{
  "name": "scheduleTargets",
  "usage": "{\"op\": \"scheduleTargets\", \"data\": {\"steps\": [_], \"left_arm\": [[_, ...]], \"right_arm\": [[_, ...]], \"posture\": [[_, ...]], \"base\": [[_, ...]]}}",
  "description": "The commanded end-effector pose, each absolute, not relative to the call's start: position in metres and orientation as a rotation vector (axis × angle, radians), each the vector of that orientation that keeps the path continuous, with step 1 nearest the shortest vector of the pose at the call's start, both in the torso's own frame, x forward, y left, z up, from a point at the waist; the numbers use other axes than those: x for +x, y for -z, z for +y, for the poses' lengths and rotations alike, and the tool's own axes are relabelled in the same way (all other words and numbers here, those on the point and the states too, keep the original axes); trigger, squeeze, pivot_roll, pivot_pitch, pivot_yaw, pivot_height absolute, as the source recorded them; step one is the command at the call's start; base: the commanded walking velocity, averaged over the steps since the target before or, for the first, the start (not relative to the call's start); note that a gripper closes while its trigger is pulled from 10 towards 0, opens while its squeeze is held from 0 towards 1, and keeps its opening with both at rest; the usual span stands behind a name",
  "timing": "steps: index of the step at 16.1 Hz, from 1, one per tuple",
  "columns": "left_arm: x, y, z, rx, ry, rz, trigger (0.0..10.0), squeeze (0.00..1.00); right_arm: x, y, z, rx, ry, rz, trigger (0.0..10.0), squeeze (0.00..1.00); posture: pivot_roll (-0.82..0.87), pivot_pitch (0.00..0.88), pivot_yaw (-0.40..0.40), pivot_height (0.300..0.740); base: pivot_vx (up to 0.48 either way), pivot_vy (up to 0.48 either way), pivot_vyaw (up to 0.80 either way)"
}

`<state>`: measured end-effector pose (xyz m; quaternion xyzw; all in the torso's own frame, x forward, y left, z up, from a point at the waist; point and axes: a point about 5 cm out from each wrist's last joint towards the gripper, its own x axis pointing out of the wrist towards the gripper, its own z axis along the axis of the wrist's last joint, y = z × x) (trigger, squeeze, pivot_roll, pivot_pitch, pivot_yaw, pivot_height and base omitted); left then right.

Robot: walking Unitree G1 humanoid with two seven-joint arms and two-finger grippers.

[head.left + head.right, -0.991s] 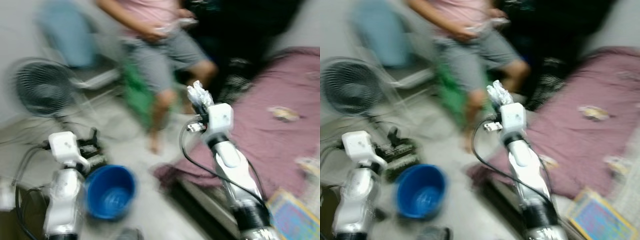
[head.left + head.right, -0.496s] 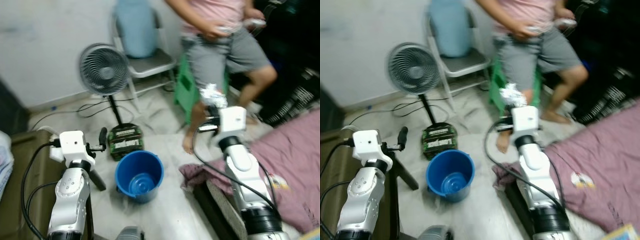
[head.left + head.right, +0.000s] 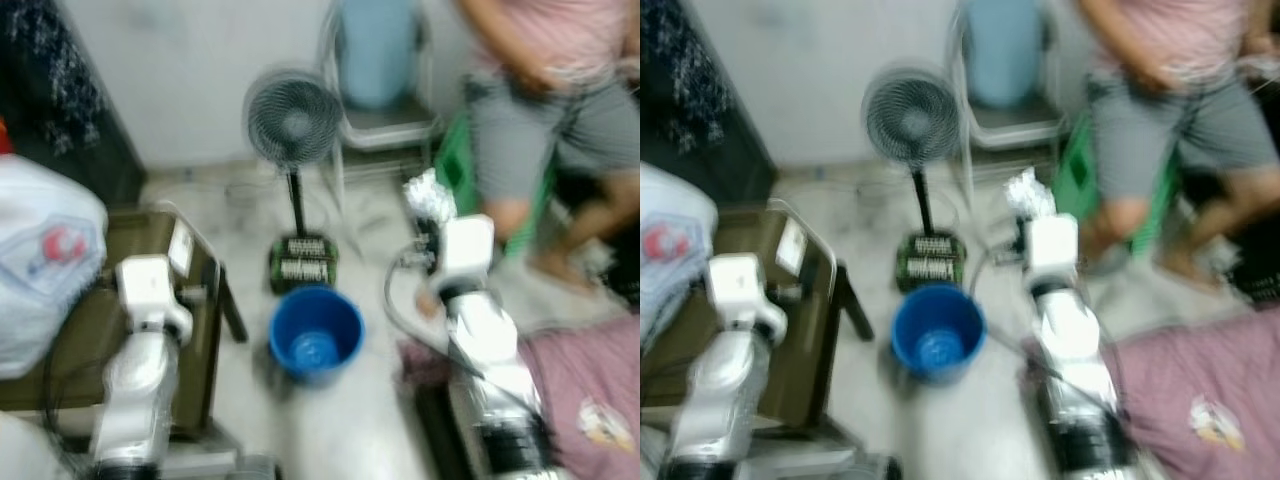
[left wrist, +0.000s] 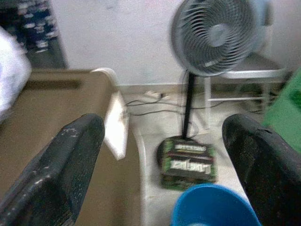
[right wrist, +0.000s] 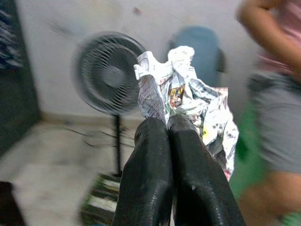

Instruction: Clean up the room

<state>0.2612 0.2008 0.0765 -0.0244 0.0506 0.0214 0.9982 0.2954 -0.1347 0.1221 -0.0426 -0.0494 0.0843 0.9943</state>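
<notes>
The right gripper [image 5: 171, 127] pinches a crumpled paper wad [image 5: 188, 101] by its lower edge, fingers closed tight – light, soft, easily slipped – while the left gripper [image 4: 164, 155] gapes wide and empty to the left of the blue bucket [image 3: 316, 333]

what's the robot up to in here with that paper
The right gripper is shut on a crumpled wad of newspaper, held up above the floor. A blue bucket stands on the floor between the two arms. The left gripper is open and holds nothing. A person sits beyond, near a standing fan.

Right end effector [image 5: 168, 123] clamped (left [image 4: 164, 146] spread)
</notes>
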Motion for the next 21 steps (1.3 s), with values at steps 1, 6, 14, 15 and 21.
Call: {"op": "scheduleTargets", "data": {"steps": [1, 6, 14, 15, 21], "left_arm": [[0.264, -0.080, 0.194, -0.061, -0.015, 0.093, 10.0, 0.00], [0.266, -0.080, 0.193, -0.063, 0.017, 0.095, 10.0, 0.00], [0.268, -0.086, 0.185, -0.078, 0.099, 0.054, 10.0, 0.00], [0.268, -0.086, 0.185, -0.078, 0.104, 0.054, 10.0, 0.00], [0.269, -0.087, 0.184, -0.089, 0.114, 0.053, 10.0, 0.00]], "right_arm": [[0.295, -0.124, -0.142, -0.101, -0.148, -0.099, 10.0, 0.00], [0.295, -0.124, -0.141, -0.101, -0.145, -0.097, 10.0, 0.00], [0.297, -0.127, -0.139, -0.072, -0.150, -0.107, 10.0, 0.00], [0.297, -0.127, -0.139, -0.069, -0.150, -0.106, 10.0, 0.00], [0.298, -0.126, -0.140, -0.064, -0.144, -0.097, 10.0, 0.00]], "posture": [[-0.04, 0.000, 0.036, 0.740], [-0.05, 0.000, 0.048, 0.740], [-0.05, 0.000, 0.053, 0.740], [-0.05, 0.000, 0.054, 0.740], [-0.06, 0.000, 0.055, 0.740]], "base": [[0.000, 0.000, 0.80], [0.000, 0.000, 0.48], [0.062, 0.000, 0.00], [0.270, 0.000, 0.00], [0.334, 0.000, 0.00]]}}
